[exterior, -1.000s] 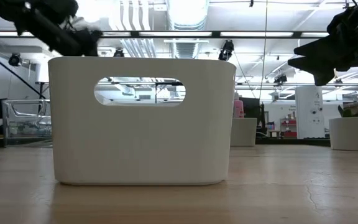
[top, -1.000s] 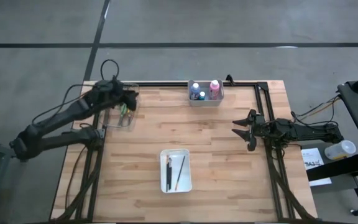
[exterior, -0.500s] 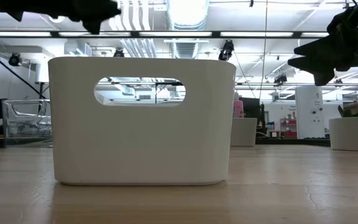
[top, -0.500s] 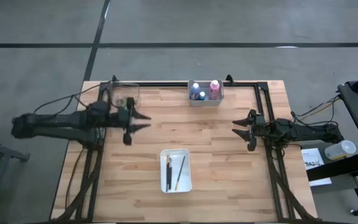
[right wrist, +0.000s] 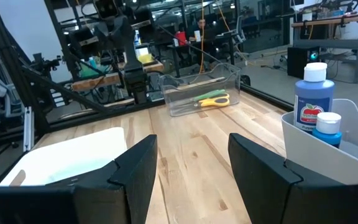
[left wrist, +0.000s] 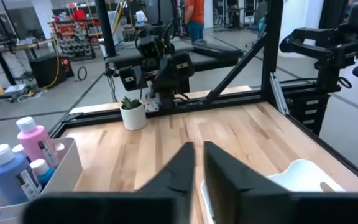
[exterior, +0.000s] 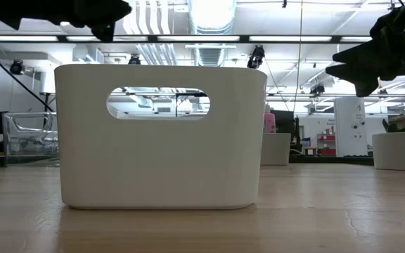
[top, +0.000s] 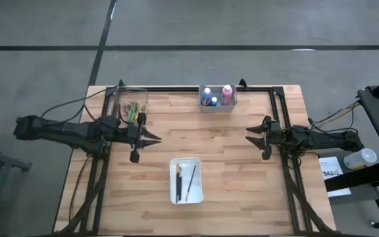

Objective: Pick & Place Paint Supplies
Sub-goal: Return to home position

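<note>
The white bin [top: 198, 195] sits in the middle of the worktop [top: 242, 184], nearer the front edge, with the thin dark brushes [top: 178, 183] lying flat inside it.

The left arm reaches in high and nearly straight from off the worktop, far to the left of the white bin. The left claw [top: 153, 137] hangs in the air to the left of the white bin and a little behind it, with its tips pointing across towards the other arm. Its two fingers stand almost together, only a sliver of gap between them, and they hold nothing.

Behind that claw, at the back-left corner and well apart from the white bin, stands the clear bin [top: 145, 96]. The scissors [top: 132, 110] lie in it. I can see green handles and yellowish-orange ones, but I can't pick out a red pair.

Behind the white bin and a little to its right, against the back rail, is a pale tub [top: 218, 109] holding the bottles upright. The blue bottle [top: 206, 93] is on its left, the tall pink bottle [top: 227, 92] on its right, and a short teal bottle [top: 214, 101] is between them towards the front.

To the right of the white bin and a little behind it, the right claw [top: 251, 135] hovers above the worktop, level with the left one and facing it. Its fingers are about half open and empty.
</note>
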Action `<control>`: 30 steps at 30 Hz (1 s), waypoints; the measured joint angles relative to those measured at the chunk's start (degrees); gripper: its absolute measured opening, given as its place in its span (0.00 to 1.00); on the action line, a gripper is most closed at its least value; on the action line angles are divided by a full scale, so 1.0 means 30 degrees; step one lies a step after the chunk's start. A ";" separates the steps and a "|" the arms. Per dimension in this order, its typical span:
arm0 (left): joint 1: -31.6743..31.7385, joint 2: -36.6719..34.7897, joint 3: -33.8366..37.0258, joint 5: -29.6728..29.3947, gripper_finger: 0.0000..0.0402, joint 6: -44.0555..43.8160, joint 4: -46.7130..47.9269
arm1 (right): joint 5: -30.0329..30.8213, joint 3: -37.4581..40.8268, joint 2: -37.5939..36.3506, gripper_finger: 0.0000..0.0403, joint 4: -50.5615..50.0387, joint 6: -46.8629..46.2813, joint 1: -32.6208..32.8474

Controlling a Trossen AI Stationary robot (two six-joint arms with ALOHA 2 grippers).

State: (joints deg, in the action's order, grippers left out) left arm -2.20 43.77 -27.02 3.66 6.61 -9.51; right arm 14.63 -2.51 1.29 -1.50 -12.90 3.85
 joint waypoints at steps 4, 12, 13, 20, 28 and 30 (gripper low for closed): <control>0.0000 -0.1441 0.1071 0.0029 0.02 0.0004 -0.0126 | 0.0000 0.0002 -0.0003 0.48 0.0000 -0.0004 -0.0006; -0.0007 -0.4576 0.3258 0.0849 0.02 0.0147 -0.0920 | 0.0000 0.0002 -0.0001 0.48 0.0000 -0.0004 -0.0001; -0.0005 -0.4993 0.3552 0.0857 0.02 0.0153 -0.1088 | 0.0000 0.0002 0.0006 0.48 0.0000 -0.0004 0.0000; 0.0000 -0.7925 0.5981 0.1297 0.02 0.0297 -0.2664 | 0.0002 0.0002 0.0004 0.48 0.0000 -0.0004 -0.0002; 0.0000 -1.2515 0.8442 0.1301 0.02 0.0286 -0.2252 | 0.0000 0.0002 -0.0010 0.48 0.0000 -0.0004 -0.0006; 0.0000 -1.3796 0.8931 0.1295 0.02 0.0282 -0.1929 | 0.0006 0.0002 -0.0006 0.48 0.0000 0.0000 0.0001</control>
State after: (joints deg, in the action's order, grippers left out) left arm -2.20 2.38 -0.23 7.55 7.46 -15.30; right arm 14.65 -2.50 1.27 -1.50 -12.89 3.86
